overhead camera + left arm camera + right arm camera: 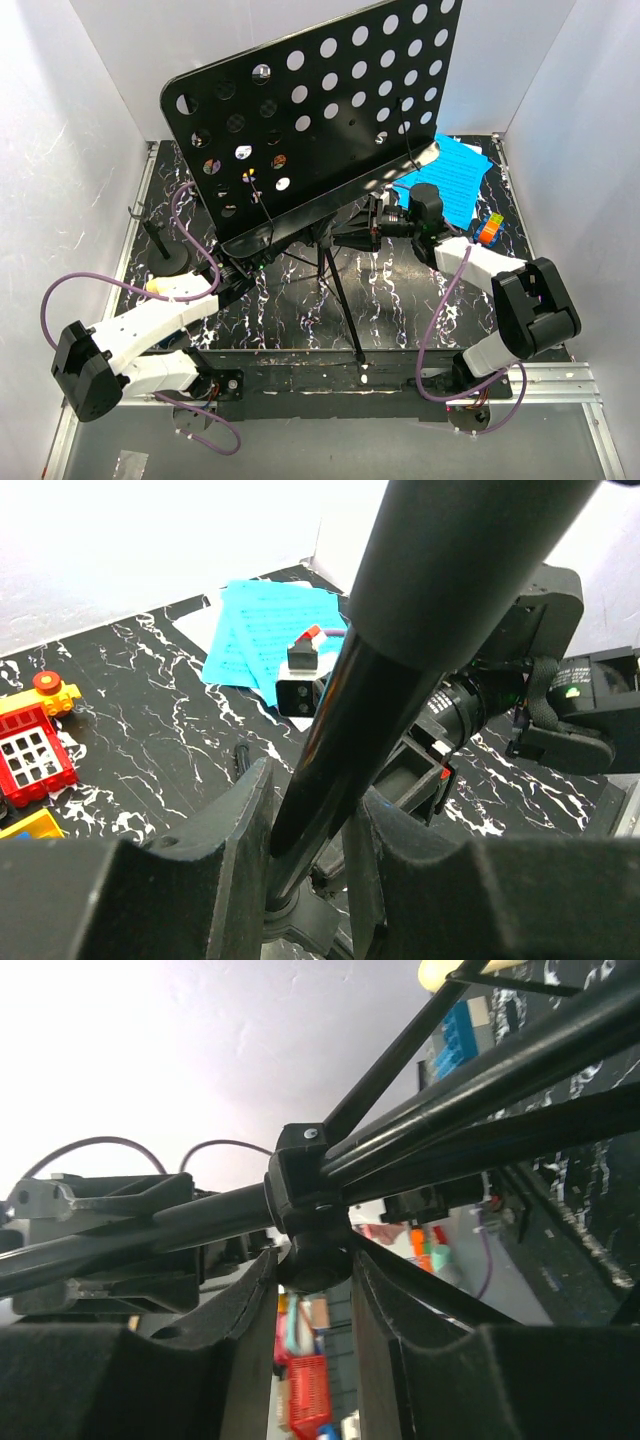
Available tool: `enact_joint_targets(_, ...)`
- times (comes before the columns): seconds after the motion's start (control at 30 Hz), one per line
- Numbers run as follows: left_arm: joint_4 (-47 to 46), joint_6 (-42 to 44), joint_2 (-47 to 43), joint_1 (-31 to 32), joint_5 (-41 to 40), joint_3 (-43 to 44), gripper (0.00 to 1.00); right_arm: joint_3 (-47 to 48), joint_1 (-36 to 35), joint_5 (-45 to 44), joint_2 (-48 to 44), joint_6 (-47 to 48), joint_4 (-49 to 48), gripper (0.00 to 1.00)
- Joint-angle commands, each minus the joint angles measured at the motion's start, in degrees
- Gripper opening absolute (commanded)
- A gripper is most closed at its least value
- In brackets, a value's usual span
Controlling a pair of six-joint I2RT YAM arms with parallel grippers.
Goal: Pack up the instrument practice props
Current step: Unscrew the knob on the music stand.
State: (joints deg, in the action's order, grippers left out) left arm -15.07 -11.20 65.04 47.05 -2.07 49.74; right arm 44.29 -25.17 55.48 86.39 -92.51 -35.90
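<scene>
The black music stand's hole-punched desk point(320, 110) leans over the middle of the table, with its tripod legs point(340, 300) reaching toward the near edge. My left gripper point(240, 272) point(312, 830) is shut on the stand's pole point(340, 710), both fingers pressed against it. My right gripper point(383, 228) point(315, 1265) has its fingers on either side of the round knob under the leg hub point(300, 1185). The blue sheet-music pages point(460, 175) point(265, 625) lie at the back right. The small round-based mic stand point(165, 255) is at the left. A cream microphone end point(160, 288) shows beside my left arm.
A small coloured cube point(490, 229) sits right of my right wrist, near the blue pages. Red and yellow toy blocks point(35, 745) lie on the marbled black tabletop point(150, 700). White walls close in the left, back and right sides.
</scene>
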Motion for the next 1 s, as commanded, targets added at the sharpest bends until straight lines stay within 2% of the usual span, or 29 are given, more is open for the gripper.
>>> enact_joint_targets(0.0, -1.28, -8.4, -2.63, -0.46, 1.1, -0.25, 0.0, 8.34, -1.46, -2.47, -3.41, 21.1, 15.55, 0.01)
enact_joint_targets(0.07, -1.28, -8.48, -2.55, -0.38, 1.19, -0.34, 0.0, 11.07, -1.9, -5.11, -4.91, 28.93, 23.74, 0.01)
enact_joint_targets(0.1, -1.36, -8.4, -2.55, -0.38, 1.27, -0.34, 0.0, 11.69, -2.08, -5.82, -5.44, 30.88, 24.81, 0.01)
enact_joint_targets(0.23, -1.89, -8.84, -2.37, -0.38, 1.8, -0.52, 0.0, 8.45, -2.17, -9.6, -8.34, 34.49, 20.52, 0.01)
enact_joint_targets(0.4, -2.24, -9.1, -2.11, -0.46, 2.07, -0.34, 0.0, 10.11, -3.65, -15.65, -9.39, 45.29, 28.07, 0.01)
enact_joint_targets(0.53, -2.42, -9.45, -2.11, -0.38, 3.91, -0.34, 0.0, 8.36, -7.25, -26.01, -13.43, 55.92, 29.66, 0.01)
enact_joint_targets(0.8, -3.21, -10.86, -2.19, -0.38, 5.67, -0.34, 0.0, 5.28, -14.99, -44.12, -19.15, 71.83, 25.97, 0.01)
enact_joint_targets(0.97, -2.86, -11.3, -2.54, -0.46, 6.2, -0.08, 0.0, 3.17, -20.96, -59.14, -22.14, 83.87, 23.17, 0.01)
